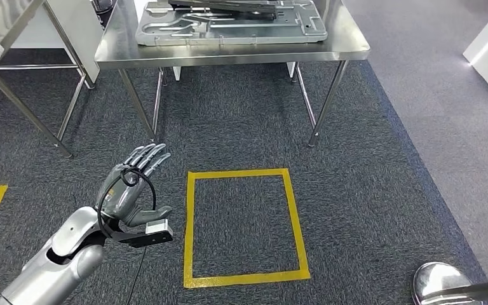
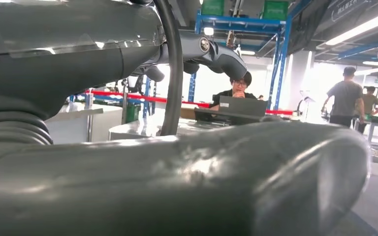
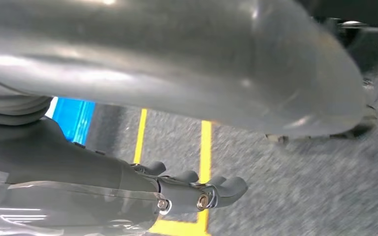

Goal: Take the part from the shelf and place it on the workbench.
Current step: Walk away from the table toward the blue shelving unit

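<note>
A silver stamped metal part [image 1: 229, 27] lies flat on the steel workbench [image 1: 229, 54] ahead of me, with a darker flat piece on top of it at the far edge. My left hand [image 1: 130, 184] is raised over the carpet, well short of the bench, fingers stretched forward and apart, holding nothing. The left wrist view has its thick thumb [image 2: 226, 182] and dark fingers [image 2: 216, 51] empty. My right hand [image 3: 192, 191] hangs low over the floor, fingers loosely extended and empty. A silver post base sits at the bottom right.
A yellow taped square [image 1: 244, 225] marks the dark carpet between me and the bench. A second steel table frame [image 1: 13, 63] stands at the left. A person at a laptop [image 2: 238, 93], standing people [image 2: 344, 98] and blue shelving [image 2: 241, 22] appear in the left wrist view.
</note>
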Robot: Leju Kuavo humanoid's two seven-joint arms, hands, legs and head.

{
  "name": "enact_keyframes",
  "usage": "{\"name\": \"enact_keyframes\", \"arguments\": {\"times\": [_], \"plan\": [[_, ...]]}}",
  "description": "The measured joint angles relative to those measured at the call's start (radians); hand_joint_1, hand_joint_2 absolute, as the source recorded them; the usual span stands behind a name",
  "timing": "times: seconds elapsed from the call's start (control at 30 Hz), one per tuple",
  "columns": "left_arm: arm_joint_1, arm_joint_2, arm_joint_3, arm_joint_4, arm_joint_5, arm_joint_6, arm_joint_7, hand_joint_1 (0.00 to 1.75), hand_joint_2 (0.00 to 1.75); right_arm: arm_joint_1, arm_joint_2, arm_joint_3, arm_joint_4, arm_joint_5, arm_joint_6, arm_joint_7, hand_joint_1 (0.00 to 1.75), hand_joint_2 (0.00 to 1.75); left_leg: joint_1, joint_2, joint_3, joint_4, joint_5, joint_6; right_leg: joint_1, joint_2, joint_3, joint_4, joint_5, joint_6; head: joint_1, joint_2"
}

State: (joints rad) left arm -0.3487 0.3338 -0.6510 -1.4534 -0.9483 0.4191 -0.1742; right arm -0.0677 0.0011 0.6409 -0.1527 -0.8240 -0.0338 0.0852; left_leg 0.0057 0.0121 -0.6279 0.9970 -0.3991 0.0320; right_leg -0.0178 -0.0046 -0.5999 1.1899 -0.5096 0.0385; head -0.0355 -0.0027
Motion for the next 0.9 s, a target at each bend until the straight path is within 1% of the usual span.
{"name": "enact_keyframes", "arguments": {"times": [0.03, 0.07, 0.1, 0.13, 0.17, 0.2, 0.23, 0.27, 0.3, 0.33, 0.37, 0.4, 0.43, 0.47, 0.5, 0.53, 0.57, 0.6, 0.63, 0.67, 0.7, 0.73, 0.77, 0.8, 0.83, 0.87, 0.9], "plan": [[0.000, 0.000, 0.001, 0.000, 0.002, 0.000, 0.000, 0.00, 0.00, -0.001, 0.000, 0.000, 0.000, 0.000, -0.002, 0.001, 0.00, 0.44, -0.001, 0.000, -0.012, 0.006, 0.008, -0.005, 0.001, 0.001, 0.061, -0.081, -0.004, -0.005, 0.000, 0.000], [-0.001, 0.000, 0.003, 0.000, 0.003, 0.000, 0.000, 0.00, 0.00, -0.002, 0.000, 0.000, 0.000, 0.000, -0.003, 0.002, 0.00, 0.87, -0.003, 0.000, -0.020, 0.009, 0.018, -0.011, 0.004, 0.001, 0.107, -0.146, -0.017, -0.012, 0.000, 0.000], [-0.002, 0.001, 0.004, 0.000, 0.005, 0.000, -0.001, 0.00, 0.00, -0.002, 0.000, 0.000, 0.000, 0.000, -0.003, 0.002, 0.00, 1.31, -0.003, 0.000, -0.025, 0.010, 0.028, -0.017, 0.007, 0.002, 0.136, -0.192, -0.030, -0.019, 0.000, 0.000], [-0.002, 0.001, 0.005, 0.000, 0.005, 0.000, -0.001, 0.00, 0.00, -0.002, 0.000, 0.000, 0.000, -0.001, -0.003, 0.003, 0.00, 1.75, -0.003, 0.001, -0.028, 0.010, 0.038, -0.023, 0.011, 0.003, 0.143, -0.213, -0.034, -0.027, 0.000, 0.000], [-0.001, 0.001, 0.006, 0.001, 0.006, -0.001, -0.001, 0.00, 0.00, -0.002, 0.000, 0.000, 0.000, -0.001, -0.003, 0.004, 0.00, 1.75, -0.002, 0.001, -0.032, 0.008, 0.046, -0.029, 0.010, 0.002, 0.136, -0.214, -0.026, -0.035, 0.000, 0.000], [0.000, 0.002, 0.006, 0.001, 0.006, -0.001, -0.002, 0.00, 0.00, -0.002, 0.000, 0.000, 0.000, -0.001, -0.003, 0.006, 0.00, 1.75, 0.000, 0.000, -0.038, 0.013, 0.039, -0.035, 0.010, 0.000, 0.127, -0.214, -0.016, -0.044, 0.000, 0.000], [0.001, 0.002, 0.006, 0.002, 0.007, -0.001, -0.002, 0.00, 0.00, -0.002, 0.001, 0.000, 0.000, -0.001, -0.003, 0.007, 0.00, 1.75, 0.002, -0.001, -0.048, 0.033, 0.011, -0.040, 0.008, -0.003, 0.116, -0.215, -0.004, -0.053, 0.000, 0.000], [0.002, 0.003, 0.006, 0.003, 0.007, -0.002, -0.002, 0.00, 0.00, -0.002, 0.001, 0.000, 0.000, -0.002, -0.003, 0.008, 0.00, 1.75, 0.004, -0.002, -0.061, 0.072, -0.035, -0.045, 0.007, -0.005, 0.103, -0.215, 0.009, -0.061, 0.000, 0.000], [0.003, 0.004, 0.006, 0.005, 0.008, -0.002, -0.002, 0.00, 0.00, -0.002, 0.001, 0.000, 0.000, -0.002, -0.003, 0.009, 0.00, 1.75, 0.005, -0.003, -0.077, 0.131, -0.093, -0.048, 0.009, -0.007, 0.088, -0.214, 0.021, -0.067, 0.000, 0.000], [0.003, 0.004, 0.006, 0.006, 0.008, -0.002, -0.002, 0.00, 0.00, -0.002, 0.001, 0.000, 0.000, -0.002, -0.003, 0.009, 0.00, 1.75, 0.006, -0.003, -0.091, 0.200, -0.143, -0.051, 0.011, -0.009, 0.071, -0.213, 0.034, -0.070, 0.000, 0.000], [0.004, 0.005, 0.006, 0.008, 0.009, -0.003, -0.002, 0.00, 0.00, -0.001, 0.000, 0.000, 0.000, -0.002, -0.003, 0.009, 0.00, 1.75, 0.006, -0.003, -0.098, 0.262, -0.173, -0.053, 0.012, -0.009, 0.052, -0.210, 0.046, -0.071, 0.000, 0.000], [0.005, 0.005, 0.007, 0.009, 0.010, -0.003, -0.002, 0.00, 0.00, -0.001, 0.000, 0.000, 0.000, -0.002, -0.003, 0.010, 0.00, 1.75, 0.006, -0.003, -0.096, 0.304, -0.178, -0.054, 0.014, -0.010, 0.033, -0.207, 0.058, -0.071, 0.000, 0.000], [0.006, 0.005, 0.007, 0.011, 0.010, -0.003, -0.002, 0.00, 0.00, -0.001, -0.001, 0.000, 0.000, -0.002, -0.004, 0.010, 0.00, 1.75, 0.006, -0.003, -0.077, 0.314, -0.159, -0.053, 0.015, -0.010, 0.012, -0.201, 0.070, -0.071, 0.000, 0.000], [0.006, 0.005, 0.008, 0.013, 0.011, -0.004, -0.002, 0.00, 0.00, -0.001, -0.001, 0.000, 0.000, -0.002, -0.004, 0.010, 0.00, 1.75, 0.006, -0.003, -0.042, 0.290, -0.130, -0.051, 0.015, -0.009, -0.008, -0.194, 0.080, -0.069, 0.000, 0.000], [0.006, 0.005, 0.009, 0.014, 0.012, -0.004, -0.002, 0.00, 0.00, -0.002, -0.001, 0.001, 0.000, -0.002, -0.004, 0.010, 0.00, 1.75, 0.005, -0.003, 0.008, 0.236, -0.107, -0.047, 0.016, -0.009, -0.026, -0.186, 0.089, -0.067, 0.000, 0.000], [0.004, 0.005, 0.010, 0.014, 0.015, -0.006, -0.003, 0.00, 0.44, -0.002, -0.001, 0.001, 0.000, -0.002, -0.004, 0.010, 0.00, 1.75, 0.003, -0.003, 0.069, 0.163, -0.104, -0.041, 0.017, -0.008, -0.041, -0.179, 0.097, -0.064, 0.000, 0.000], [0.001, 0.004, 0.013, 0.014, 0.020, -0.011, -0.004, 0.00, 0.87, -0.002, -0.001, 0.001, -0.001, -0.002, -0.004, 0.010, 0.00, 1.75, 0.000, -0.003, 0.122, 0.087, -0.117, -0.036, 0.018, -0.008, -0.052, -0.172, 0.103, -0.059, 0.000, 0.000], [-0.002, 0.004, 0.016, 0.014, 0.027, -0.018, -0.005, 0.00, 1.31, -0.003, 0.000, 0.001, -0.001, -0.002, -0.005, 0.011, 0.00, 1.75, -0.003, -0.002, 0.158, 0.031, -0.136, -0.030, 0.018, -0.008, -0.059, -0.169, 0.110, -0.054, 0.000, 0.000], [-0.004, 0.004, 0.019, 0.016, 0.035, -0.029, -0.006, 0.00, 1.75, -0.002, 0.000, 0.002, -0.002, -0.002, -0.005, 0.011, 0.00, 1.75, -0.006, -0.002, 0.175, -0.003, -0.150, -0.025, 0.017, -0.008, -0.062, -0.169, 0.118, -0.047, 0.000, 0.000], [-0.004, 0.004, 0.021, 0.018, 0.047, -0.041, -0.007, 0.00, 1.75, -0.002, 0.000, 0.002, -0.002, -0.003, -0.006, 0.011, 0.00, 1.75, -0.007, -0.002, 0.176, -0.018, -0.148, -0.018, 0.016, -0.010, -0.063, -0.171, 0.127, -0.040, 0.000, 0.000], [-0.003, 0.003, 0.023, 0.025, 0.064, -0.054, -0.008, 0.00, 1.75, -0.001, -0.002, 0.002, -0.002, -0.004, -0.006, 0.011, 0.00, 1.75, -0.006, 0.000, 0.170, -0.020, -0.138, -0.012, 0.014, -0.009, -0.064, -0.171, 0.132, -0.033, 0.000, 0.000], [0.002, 0.001, 0.027, 0.034, 0.085, -0.065, -0.010, 0.00, 1.75, -0.001, -0.004, 0.002, -0.001, -0.006, -0.007, 0.011, 0.00, 1.75, -0.005, 0.001, 0.165, -0.023, -0.127, -0.005, 0.012, -0.007, -0.069, -0.162, 0.123, -0.027, 0.000, 0.000], [0.010, -0.004, 0.032, 0.050, 0.112, -0.073, -0.012, 0.00, 1.75, 0.000, -0.006, 0.002, -0.001, -0.008, -0.007, 0.013, 0.00, 1.75, -0.002, 0.003, 0.158, -0.026, -0.115, 0.002, 0.010, -0.004, -0.081, -0.134, 0.097, -0.022, 0.000, 0.000], [0.021, -0.010, 0.042, 0.070, 0.141, -0.078, -0.014, 0.00, 1.75, 0.000, -0.008, 0.002, -0.001, -0.010, -0.008, 0.015, 0.00, 1.75, -0.001, 0.005, 0.148, -0.028, -0.105, 0.006, 0.007, -0.002, -0.101, -0.084, 0.055, -0.017, 0.000, 0.000], [0.035, -0.019, 0.053, 0.094, 0.165, -0.078, -0.017, 0.00, 1.75, 0.001, -0.008, 0.002, -0.001, -0.011, -0.009, 0.018, 0.00, 1.75, -0.001, 0.005, 0.136, -0.027, -0.096, 0.009, 0.006, -0.001, -0.124, -0.019, 0.009, -0.012, 0.000, 0.000], [0.050, -0.028, 0.068, 0.127, 0.189, -0.074, -0.021, 0.00, 1.75, 0.001, -0.008, 0.002, -0.001, -0.012, -0.010, 0.022, 0.00, 1.75, -0.001, 0.006, 0.125, -0.027, -0.087, 0.011, 0.004, -0.001, -0.143, 0.044, -0.028, -0.008, 0.000, 0.000], [0.065, -0.041, 0.084, 0.168, 0.209, -0.067, -0.026, 0.00, 1.75, 0.002, -0.008, 0.002, -0.001, -0.014, -0.013, 0.026, 0.00, 1.75, -0.001, 0.006, 0.115, -0.026, -0.079, 0.010, 0.002, -0.001, -0.149, 0.084, -0.048, -0.005, 0.000, 0.000]]}}
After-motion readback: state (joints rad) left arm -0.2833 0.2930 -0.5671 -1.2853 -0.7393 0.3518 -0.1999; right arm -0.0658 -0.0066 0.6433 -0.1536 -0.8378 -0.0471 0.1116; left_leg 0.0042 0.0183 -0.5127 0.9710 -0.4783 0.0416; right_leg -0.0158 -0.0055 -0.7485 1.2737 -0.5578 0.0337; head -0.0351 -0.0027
